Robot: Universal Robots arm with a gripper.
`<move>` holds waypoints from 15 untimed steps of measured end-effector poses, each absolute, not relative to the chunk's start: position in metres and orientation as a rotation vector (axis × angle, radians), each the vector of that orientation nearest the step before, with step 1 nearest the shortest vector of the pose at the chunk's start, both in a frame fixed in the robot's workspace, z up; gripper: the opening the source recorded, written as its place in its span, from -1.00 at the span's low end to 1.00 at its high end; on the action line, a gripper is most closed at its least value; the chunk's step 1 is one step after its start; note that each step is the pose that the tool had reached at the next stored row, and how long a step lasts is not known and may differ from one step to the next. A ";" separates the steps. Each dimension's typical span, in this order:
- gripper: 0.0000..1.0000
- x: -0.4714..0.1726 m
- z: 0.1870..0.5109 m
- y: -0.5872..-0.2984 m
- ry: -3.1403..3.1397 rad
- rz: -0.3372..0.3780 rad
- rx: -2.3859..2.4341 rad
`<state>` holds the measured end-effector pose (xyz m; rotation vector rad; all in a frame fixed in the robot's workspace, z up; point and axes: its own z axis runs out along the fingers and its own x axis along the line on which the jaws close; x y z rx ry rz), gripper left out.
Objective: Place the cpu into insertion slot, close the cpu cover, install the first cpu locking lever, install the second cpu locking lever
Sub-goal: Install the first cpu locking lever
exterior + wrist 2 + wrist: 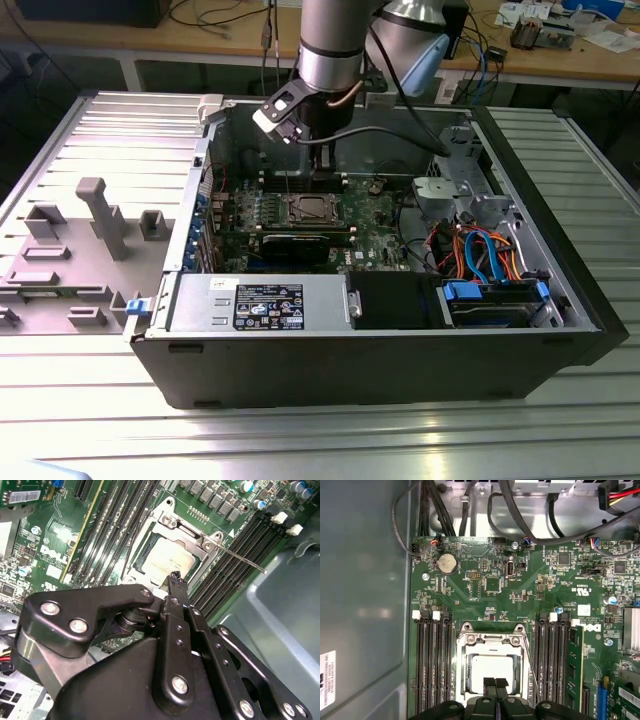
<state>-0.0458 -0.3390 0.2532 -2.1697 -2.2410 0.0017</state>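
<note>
While end effector (495, 684) hangs pressed together above, silvery sq. cpu cover (492, 641) flat, pale cpu (490, 666) in cut-out

Silvery cpu cover (491, 641), green circuit board (530, 575)

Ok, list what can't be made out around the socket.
- First wrist view: the hand covers part of the cpu cover; whether they touch can't be judged.
- Second wrist view: the hand hides one side of the cpu cover.
- Exterior view: the insertion slot is too small to tell whether the cpu cover is down.
</note>
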 end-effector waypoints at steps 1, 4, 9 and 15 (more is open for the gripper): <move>-0.79 -0.046 0.255 -0.339 -2.241 0.002 -2.169; -0.79 -0.046 0.259 -0.339 -2.240 0.003 -2.169; -0.79 -0.046 0.266 -0.339 -2.240 0.005 -2.168; -0.79 -0.046 0.266 -0.339 -2.274 0.005 -2.132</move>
